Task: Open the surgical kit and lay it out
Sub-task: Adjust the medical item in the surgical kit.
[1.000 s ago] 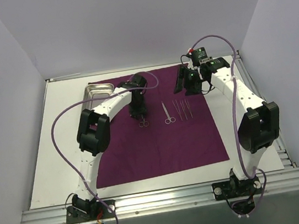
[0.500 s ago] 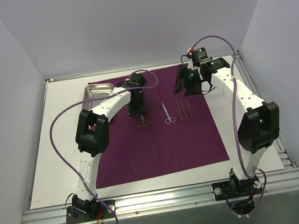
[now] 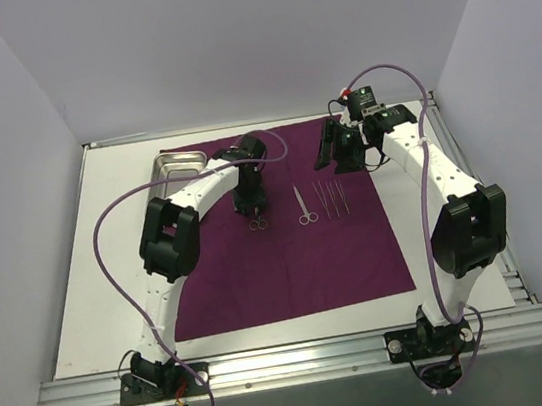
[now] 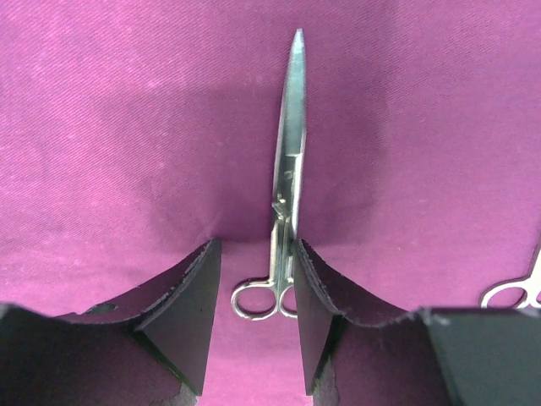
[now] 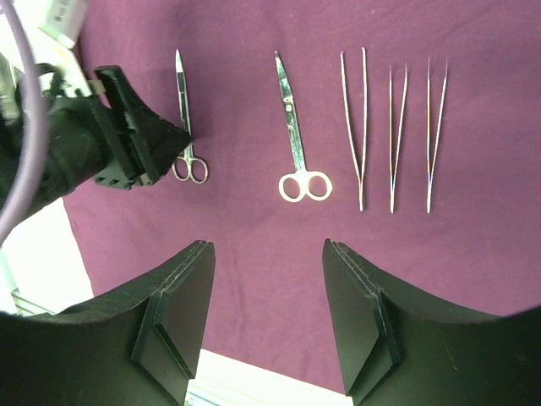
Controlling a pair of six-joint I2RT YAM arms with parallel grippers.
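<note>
Left claw, top view: left gripper point(image 3: 255, 210) points down at the purple cloth wrap point(image 3: 291, 271), over the small scissors point(image 3: 259, 224).
Right claw, top view: right gripper point(image 3: 338, 158) above the wrap's far right part.
Layout, top view: larger scissors point(image 3: 303, 206) and three tweezers point(image 3: 332, 198) in a row right of the small scissors; steel tray point(image 3: 177, 163) at the wrap's far left corner.
Left wrist: jaws released, straddling the small scissors' ring handles; scissors flat on the wrap, blades closed.
Right wrist: jaws apart, empty, hovering; all five instruments lie roughly parallel, apart.
</note>
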